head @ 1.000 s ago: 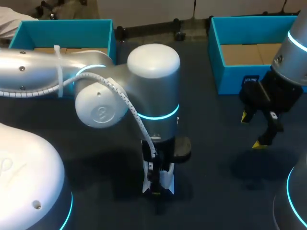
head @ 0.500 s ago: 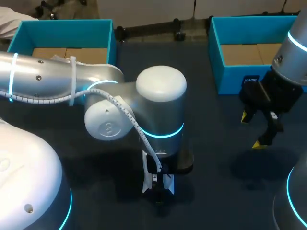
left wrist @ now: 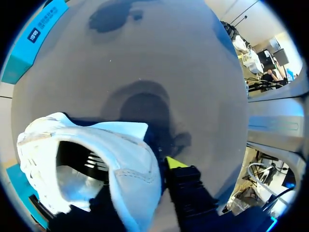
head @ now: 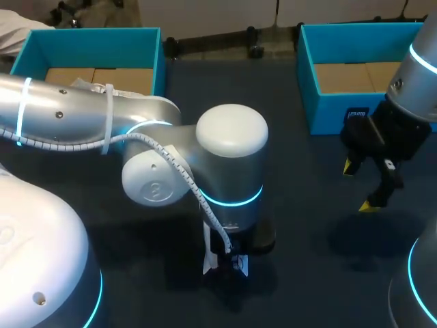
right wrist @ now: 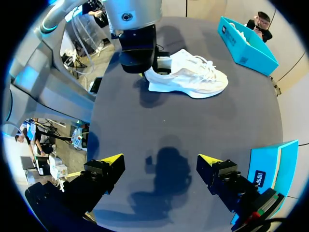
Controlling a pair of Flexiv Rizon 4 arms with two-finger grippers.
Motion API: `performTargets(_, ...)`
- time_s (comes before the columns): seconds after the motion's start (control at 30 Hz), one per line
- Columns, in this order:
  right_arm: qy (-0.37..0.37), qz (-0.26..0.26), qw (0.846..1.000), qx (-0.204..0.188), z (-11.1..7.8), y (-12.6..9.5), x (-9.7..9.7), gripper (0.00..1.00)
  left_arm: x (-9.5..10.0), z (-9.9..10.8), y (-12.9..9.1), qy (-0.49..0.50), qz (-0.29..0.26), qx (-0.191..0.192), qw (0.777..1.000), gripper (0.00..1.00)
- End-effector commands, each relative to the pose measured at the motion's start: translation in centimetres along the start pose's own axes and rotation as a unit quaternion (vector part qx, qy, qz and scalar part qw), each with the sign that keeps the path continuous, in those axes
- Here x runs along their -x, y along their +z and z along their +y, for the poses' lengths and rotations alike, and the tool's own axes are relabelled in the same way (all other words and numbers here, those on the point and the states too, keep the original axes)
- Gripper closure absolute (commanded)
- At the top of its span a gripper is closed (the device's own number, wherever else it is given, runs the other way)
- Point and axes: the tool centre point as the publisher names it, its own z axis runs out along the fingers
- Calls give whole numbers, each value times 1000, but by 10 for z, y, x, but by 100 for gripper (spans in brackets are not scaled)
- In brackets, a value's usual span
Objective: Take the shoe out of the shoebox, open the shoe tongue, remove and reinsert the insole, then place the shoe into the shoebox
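Shoes (one): a white lace-up shoe [right wrist: 190, 77] rests sole-down on the dark matte counter [head: 307, 225]. In the head view it is at the lower middle of the frame, almost wholly hidden under the left arm. It is outside both boxes.
Shoeboxes (two): open turquoise cardboard shoeboxes with brown floors, one at the upper left [head: 89, 39] and one at the upper right [head: 326, 113].
Arms (two): the silver left arm [head: 68, 116] comes in from the left edge and the right arm [head: 416, 75] from the right edge.
Left tool [head: 224, 265]: clamped on the shoe's heel rim (one yellow-tipped finger outside the heel, the other barely visible inside the opening).
Right tool [head: 360, 186]: fingers spread wide and holding nothing. It hangs over bare counter at the right of the frame, just below the upper-right box and well apart from the shoe.
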Motion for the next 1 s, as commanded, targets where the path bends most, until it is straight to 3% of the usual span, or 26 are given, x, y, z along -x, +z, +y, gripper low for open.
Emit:
performTargets(0.03,0,0,1000,-2,1,1,1,0,4,1,0,-3,-1,1,1000,100)
performTargets(0.33,0,0,1000,-2,1,1,1,0,13,8,-28,-9,-2,-1,1000,100)
performTargets(0.5,0,0,1000,-2,1,1,1,0,27,21,-66,-13,4,-3,1000,100)
performTargets(0.73,0,0,1000,-2,1,1,1,0,55,57,-138,-20,-1,-23,1000,100)
performTargets(1.0,0,0,1000,-2,1,1,1,0,91,91,-196,6,-12,-25,1000,100)
